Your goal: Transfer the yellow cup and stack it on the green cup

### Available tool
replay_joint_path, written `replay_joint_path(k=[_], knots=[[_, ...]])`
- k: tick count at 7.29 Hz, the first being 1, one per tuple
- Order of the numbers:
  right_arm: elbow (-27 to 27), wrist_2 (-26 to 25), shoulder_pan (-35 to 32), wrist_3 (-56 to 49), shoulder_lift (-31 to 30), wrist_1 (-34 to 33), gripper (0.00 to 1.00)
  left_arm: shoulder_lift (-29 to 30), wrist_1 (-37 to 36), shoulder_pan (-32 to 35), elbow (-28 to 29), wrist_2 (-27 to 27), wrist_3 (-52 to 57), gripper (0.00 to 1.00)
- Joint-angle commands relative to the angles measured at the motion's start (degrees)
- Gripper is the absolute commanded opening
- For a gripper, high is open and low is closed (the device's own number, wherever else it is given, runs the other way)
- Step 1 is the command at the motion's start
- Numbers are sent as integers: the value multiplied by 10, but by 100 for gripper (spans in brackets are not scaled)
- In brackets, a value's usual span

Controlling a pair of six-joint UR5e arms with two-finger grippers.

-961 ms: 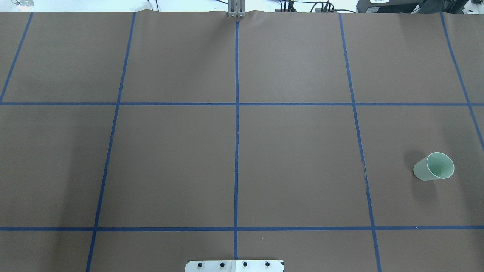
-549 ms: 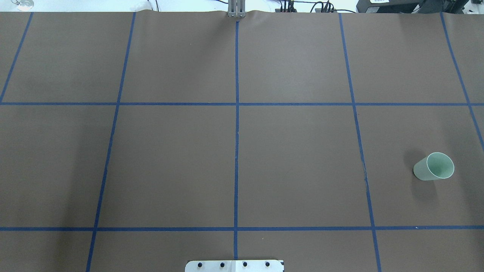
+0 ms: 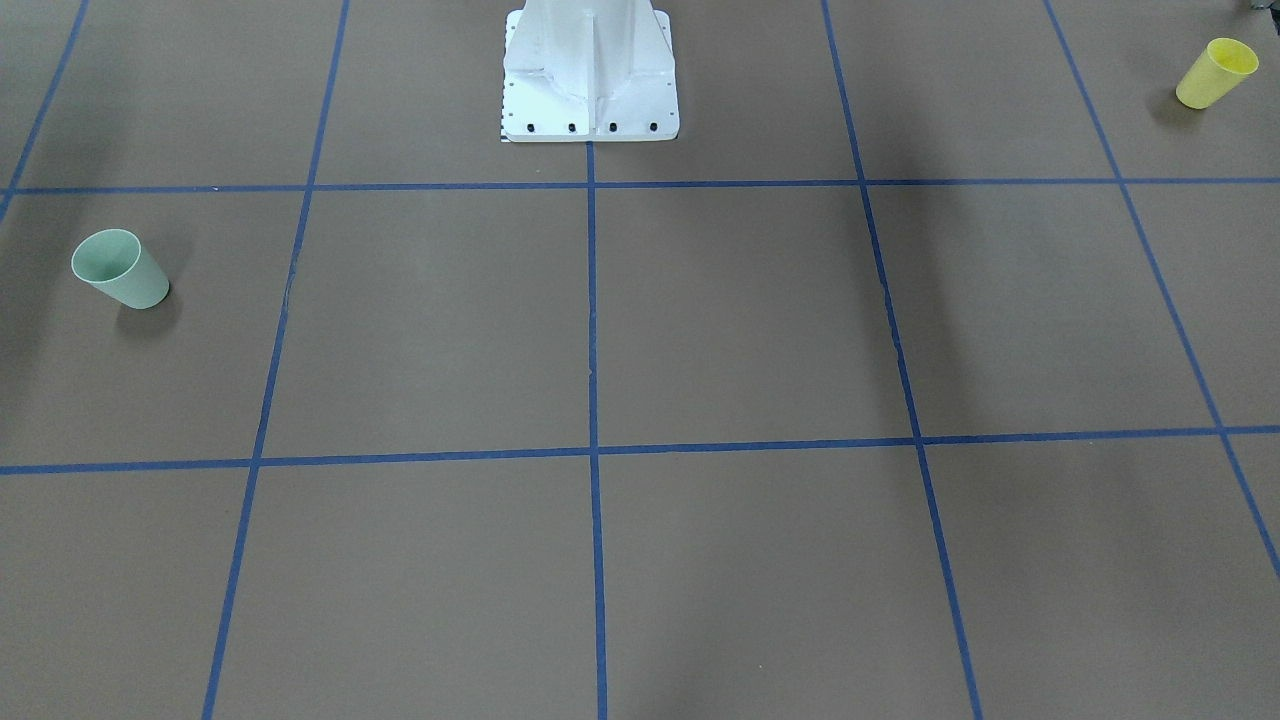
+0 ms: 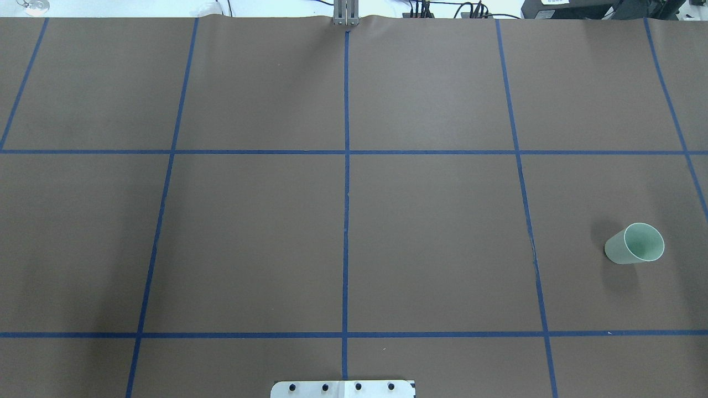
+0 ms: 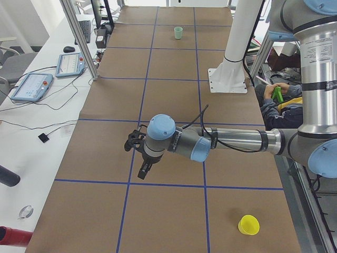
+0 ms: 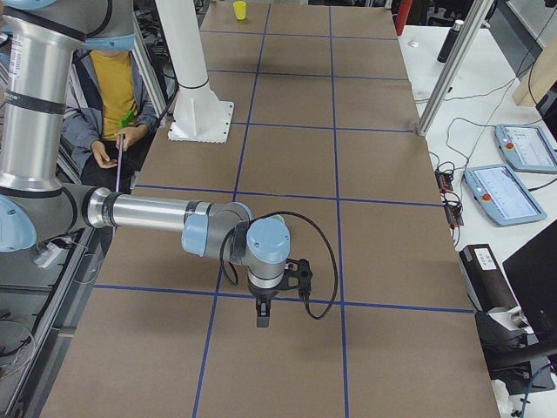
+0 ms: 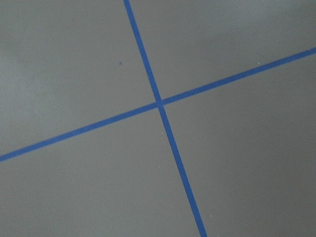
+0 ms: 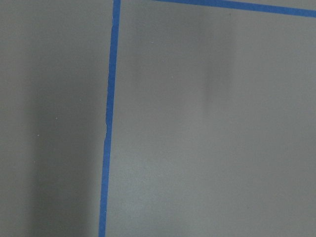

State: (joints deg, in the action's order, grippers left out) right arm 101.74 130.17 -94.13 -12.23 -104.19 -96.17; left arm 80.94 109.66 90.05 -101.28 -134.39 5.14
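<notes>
The yellow cup (image 3: 1215, 72) stands upright on the brown table cover, in the corner near the robot's left side; it also shows in the exterior left view (image 5: 248, 224) and the exterior right view (image 6: 239, 10). It is out of the overhead view. The green cup (image 4: 635, 244) stands upright, mouth up, far on the robot's right (image 3: 120, 268). My left gripper (image 5: 143, 171) hangs above the table, well away from the yellow cup. My right gripper (image 6: 261, 312) hangs above a tape line, far from both cups. I cannot tell whether either is open or shut. Both wrist views show only table cover and blue tape.
The white robot pedestal (image 3: 590, 70) stands at the table's robot side. A seated person (image 6: 113, 96) is beside the robot. Tablets (image 5: 31, 87) and cables lie on a side bench. Blue tape lines divide the table cover (image 4: 431, 237) into squares.
</notes>
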Motion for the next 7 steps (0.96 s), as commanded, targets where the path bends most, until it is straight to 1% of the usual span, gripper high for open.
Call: replay_joint_path(k=[1,2,3,4,7], knots=[[-3,0,0,1,-9,0,100,-5,38,-1,-16,-17,-35,100],[-3,3,0,-1,-14,-1,100,-3,54,-1,-28,-20,-103,100],[-3,3,0,-2,-19,-1,100,-3,60,-1,-38,-2,-198,100],[-3,3,0,-2,-24,-1,100,-3,60,-9,-51,59,-271,100],[-3,4,0,-2,-40,-1,100,-20,59,-78,-62,289,-480,100]])
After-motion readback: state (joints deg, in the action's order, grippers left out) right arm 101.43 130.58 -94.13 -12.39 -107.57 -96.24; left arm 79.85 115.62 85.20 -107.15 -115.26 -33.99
